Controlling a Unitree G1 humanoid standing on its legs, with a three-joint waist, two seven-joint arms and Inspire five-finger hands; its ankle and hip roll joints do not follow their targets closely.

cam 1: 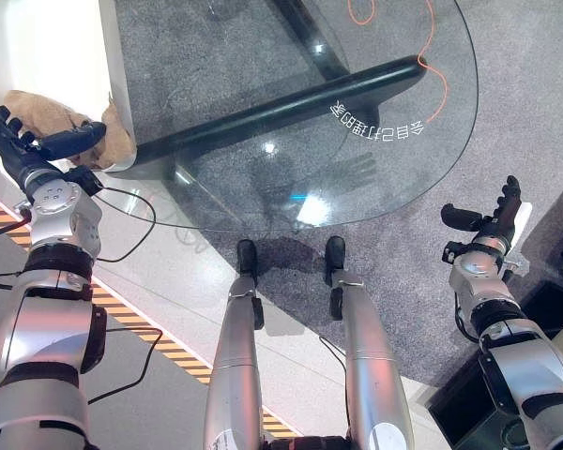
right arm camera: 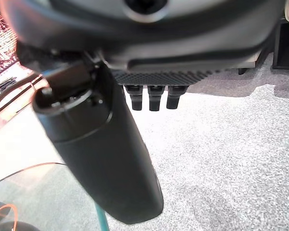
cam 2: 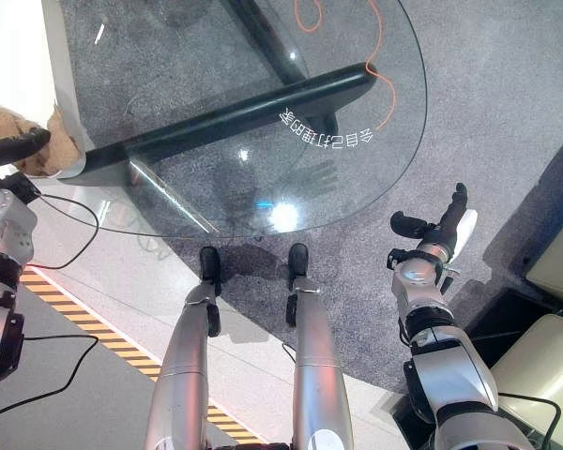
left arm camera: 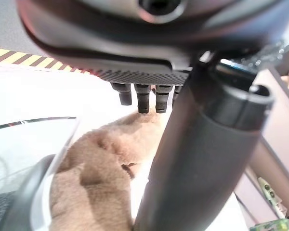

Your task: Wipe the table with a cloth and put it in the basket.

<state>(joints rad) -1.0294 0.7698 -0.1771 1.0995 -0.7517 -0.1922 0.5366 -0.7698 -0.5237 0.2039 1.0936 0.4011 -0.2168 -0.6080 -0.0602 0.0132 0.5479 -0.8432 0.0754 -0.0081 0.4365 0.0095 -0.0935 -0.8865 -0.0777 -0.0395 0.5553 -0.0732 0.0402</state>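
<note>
A tan, fluffy cloth point(cam 1: 47, 112) lies bunched at the near corner of a white container point(cam 1: 38, 47), against its rounded rim, beside the left edge of the round glass table point(cam 1: 357, 159). My left hand point(cam 1: 23, 145) hovers just over the cloth with fingers straight and its thumb stretched across it; in the left wrist view the cloth point(left arm camera: 101, 178) sits under the thumb, apart from the fingertips point(left arm camera: 143, 101). Off the table's right side, my right hand point(cam 2: 441, 230) hangs open over the grey carpet, holding nothing.
A dark bar of the table's base point(cam 1: 291, 103) shows through the glass, with an orange line drawn on top. Yellow-black floor tape point(cam 1: 169, 352) runs at the lower left. Beige furniture point(cam 2: 554, 253) stands at the right.
</note>
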